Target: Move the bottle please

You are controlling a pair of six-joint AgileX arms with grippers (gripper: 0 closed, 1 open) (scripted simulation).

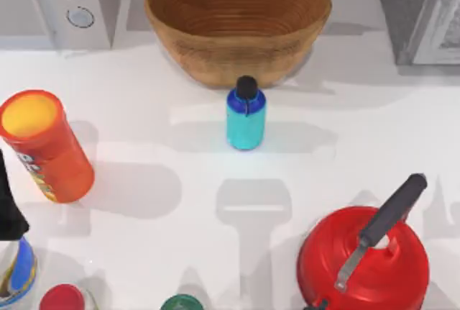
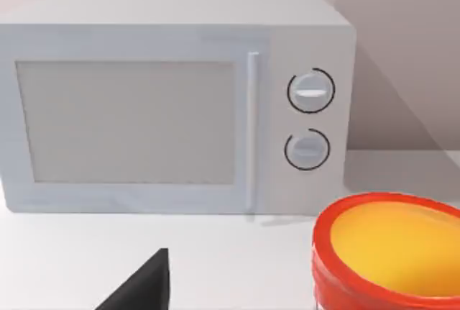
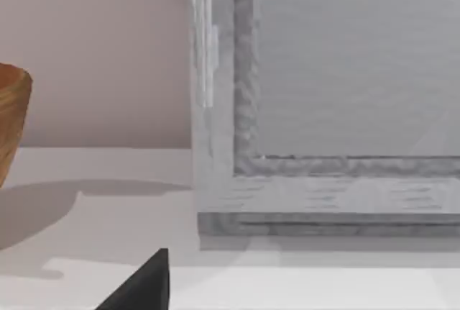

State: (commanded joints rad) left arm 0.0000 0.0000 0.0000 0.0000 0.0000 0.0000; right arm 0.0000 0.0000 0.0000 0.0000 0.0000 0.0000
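White table (image 1: 180, 195): bottle (image 1: 246, 119) upright before wooden bowl (image 1: 238, 19)

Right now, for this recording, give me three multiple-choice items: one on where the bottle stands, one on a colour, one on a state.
1. Where does the bottle stand?
A. Inside the bowl
B. Just in front of the bowl, near the table's middle
C. Beside the kettle

2. What colour is the kettle?
A. Red
B. Green
C. White

3. How is the bottle?
A. Lying on its side
B. Held in a gripper
C. Upright with its cap on, nothing holding it

Answers: 1 B, the top view shows it on the table below the bowl's rim. 2 A, its body is red with a dark handle. 3 C, the black cap tops it and it stands free.
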